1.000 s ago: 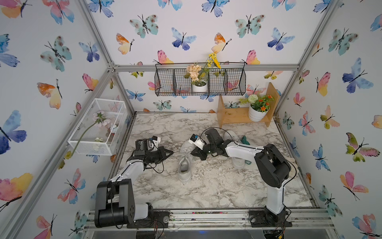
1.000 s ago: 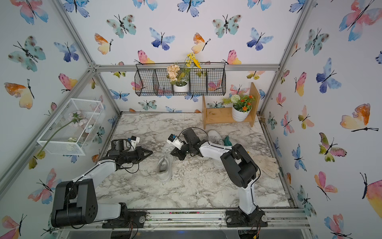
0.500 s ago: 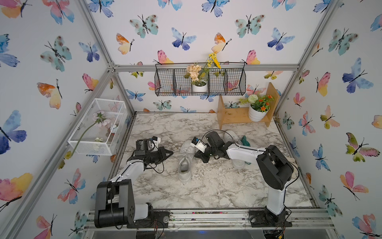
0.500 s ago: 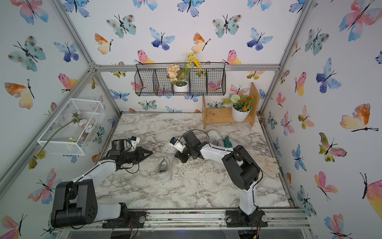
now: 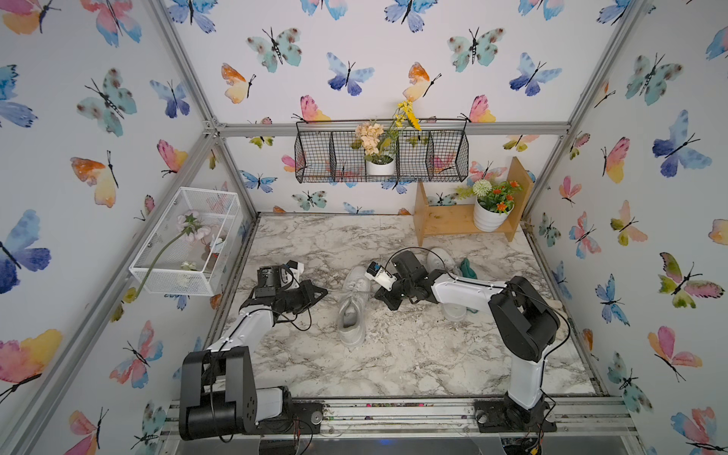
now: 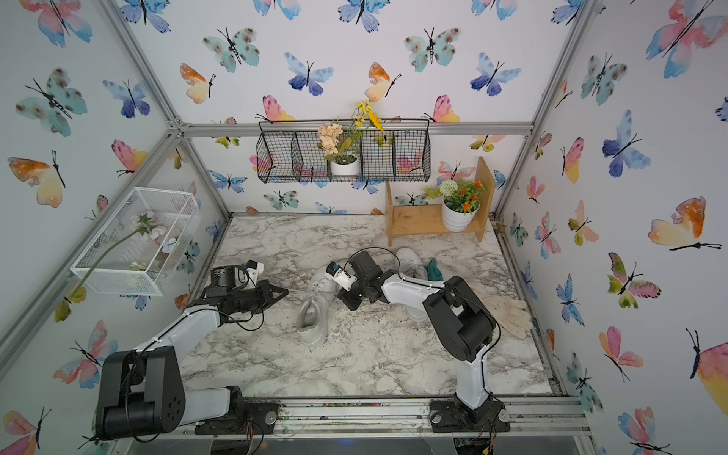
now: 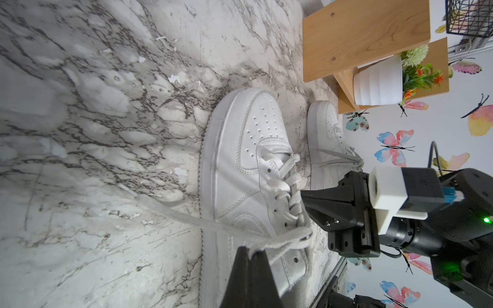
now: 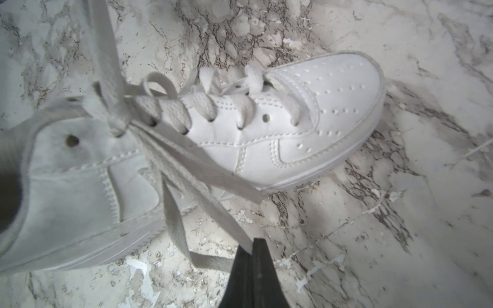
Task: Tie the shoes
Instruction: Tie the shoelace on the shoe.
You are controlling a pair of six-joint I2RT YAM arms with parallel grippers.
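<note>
One of the shoes (image 5: 351, 311) (image 6: 313, 315), a white sneaker, lies mid-table with its toe pointing away. The second shoe (image 5: 439, 258) (image 7: 325, 128) sits to the right of it, partly hidden under my right arm. My left gripper (image 5: 325, 292) (image 7: 249, 249) is just left of the near shoe, shut on a loop of its white lace (image 7: 282, 240). My right gripper (image 5: 377, 295) (image 8: 252, 241) is just right of the same shoe, shut on another stretch of lace (image 8: 208, 192). Both laces run taut from a knot (image 8: 120, 120) at the top eyelets.
A teal glove (image 5: 468, 268) lies beside the second shoe, and a beige glove (image 6: 508, 311) lies by the right wall. A wooden shelf (image 5: 445, 226) with a flower pot (image 5: 490, 218) stands at the back right. A white wire basket (image 5: 189, 240) juts from the left wall.
My right gripper has drifted slightly to the right and towards the front with the lace in it. The left arm has moved slightly to the left.
</note>
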